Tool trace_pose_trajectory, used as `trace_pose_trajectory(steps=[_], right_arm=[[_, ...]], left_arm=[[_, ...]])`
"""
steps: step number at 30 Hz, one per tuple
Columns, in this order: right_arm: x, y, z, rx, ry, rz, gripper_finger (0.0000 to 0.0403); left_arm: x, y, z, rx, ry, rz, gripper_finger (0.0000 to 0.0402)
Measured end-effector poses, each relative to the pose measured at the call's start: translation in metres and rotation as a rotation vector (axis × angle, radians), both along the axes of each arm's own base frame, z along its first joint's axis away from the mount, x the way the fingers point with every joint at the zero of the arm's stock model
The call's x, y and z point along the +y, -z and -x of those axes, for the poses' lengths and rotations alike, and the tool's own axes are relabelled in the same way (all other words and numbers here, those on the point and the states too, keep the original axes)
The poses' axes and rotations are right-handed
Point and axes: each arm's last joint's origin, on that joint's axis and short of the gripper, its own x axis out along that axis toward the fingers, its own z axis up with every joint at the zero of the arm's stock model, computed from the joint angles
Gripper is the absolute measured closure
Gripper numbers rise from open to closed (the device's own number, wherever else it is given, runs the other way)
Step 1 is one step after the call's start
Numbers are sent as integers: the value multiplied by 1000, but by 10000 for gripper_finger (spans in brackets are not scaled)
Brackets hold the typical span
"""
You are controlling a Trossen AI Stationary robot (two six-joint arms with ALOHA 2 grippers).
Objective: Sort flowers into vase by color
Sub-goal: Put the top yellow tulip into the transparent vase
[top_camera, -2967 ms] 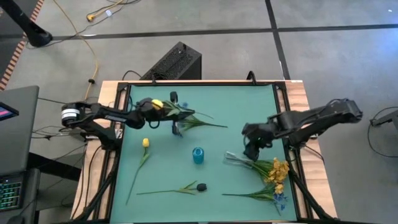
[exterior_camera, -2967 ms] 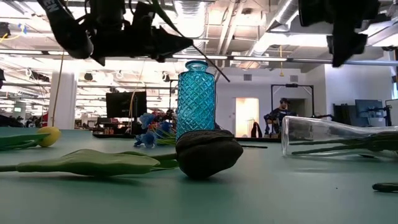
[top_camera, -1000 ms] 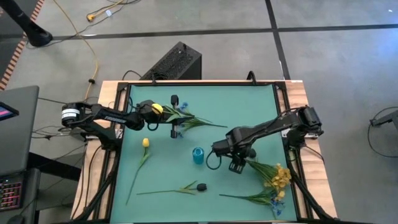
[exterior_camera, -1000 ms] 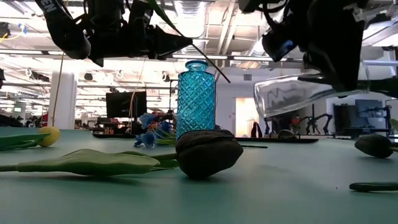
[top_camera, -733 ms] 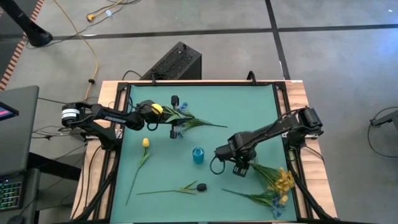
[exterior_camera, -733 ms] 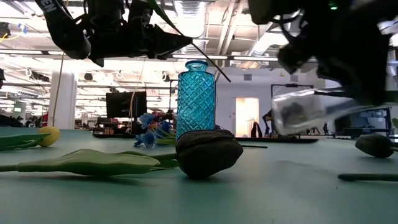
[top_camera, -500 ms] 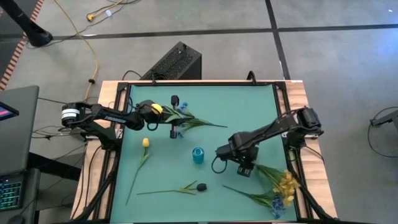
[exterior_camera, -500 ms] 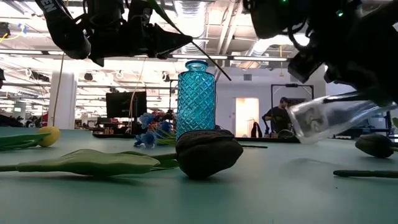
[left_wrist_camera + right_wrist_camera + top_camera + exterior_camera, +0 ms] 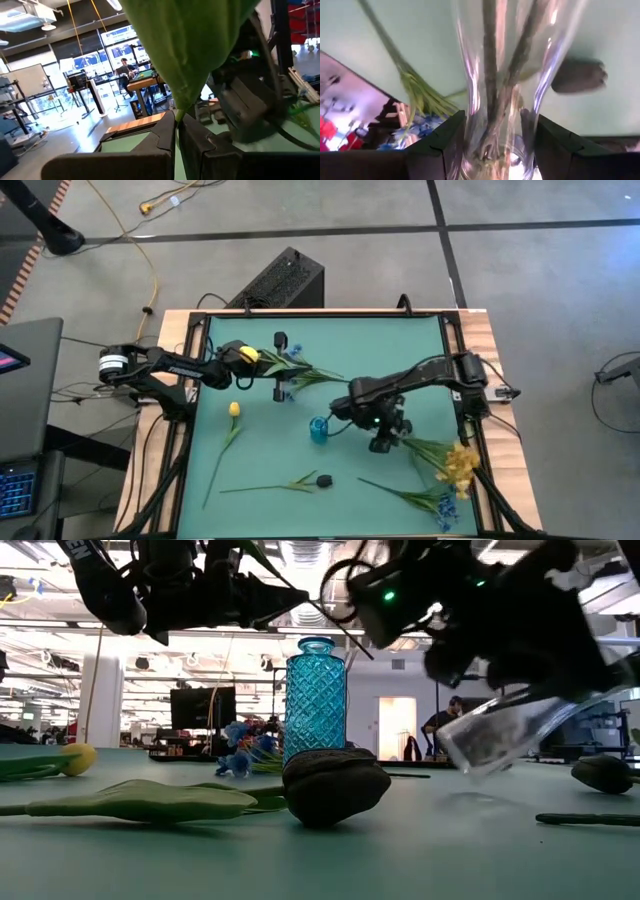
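My left gripper (image 9: pixel 243 360) hovers at the table's far left, shut on a yellow-bloomed stem (image 9: pixel 290 367). My right gripper (image 9: pixel 379 430) is near the middle, just right of the upright blue vase (image 9: pixel 318 428), and shut on a clear glass vase (image 9: pixel 510 732). That vase holds stems whose yellow blooms (image 9: pixel 457 463) lie toward the near right. A yellow tulip (image 9: pixel 234 410), a dark bud (image 9: pixel 323 479) on its stem and blue blooms (image 9: pixel 446 505) all lie flat on the mat. My left gripper pinches the stem's thin green stalk (image 9: pixel 176 119) just below a broad leaf (image 9: pixel 192 50). The stem is lifted clear of the table and reaches toward the table's middle. My right gripper pinches the clear vase's narrow part (image 9: pixel 502 112), one finger (image 9: pixel 440 145) on each side and the stems inside the glass. The vase is tilted, its wide end (image 9: pixel 458 752) low.
A second dark bud (image 9: pixel 280 338) lies right of the middle, and blue blooms (image 9: pixel 286 387) lie near the far left. A loose leafy stem (image 9: pixel 400 492) lies at the near right. The raised frame (image 9: pixel 462 350) borders the mat. Bare mat shows at the far right and near middle.
My right gripper, carrying the clear vase, has shifted slightly down and toward the blue vase, and has turned. The vase has tipped from nearly level to wide end down. Its yellow blooms have swung toward the near right corner. The left arm has kept still.
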Motion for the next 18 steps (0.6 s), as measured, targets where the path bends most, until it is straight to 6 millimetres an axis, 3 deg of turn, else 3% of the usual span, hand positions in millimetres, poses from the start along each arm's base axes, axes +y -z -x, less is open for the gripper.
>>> trace_pose_trajectory(steps=[6,12,18], right_arm=[[-9,-10,-26,-137,-86,-38,186],[-17,-24,-26,-174,-56,-6,186],[-16,-24,-26,-178,-78,9,186]], left_arm=[[1,0,0,0,-6,-16,401],[5,0,1,4,-20,-3,401],[4,0,1,7,-9,0,401]])
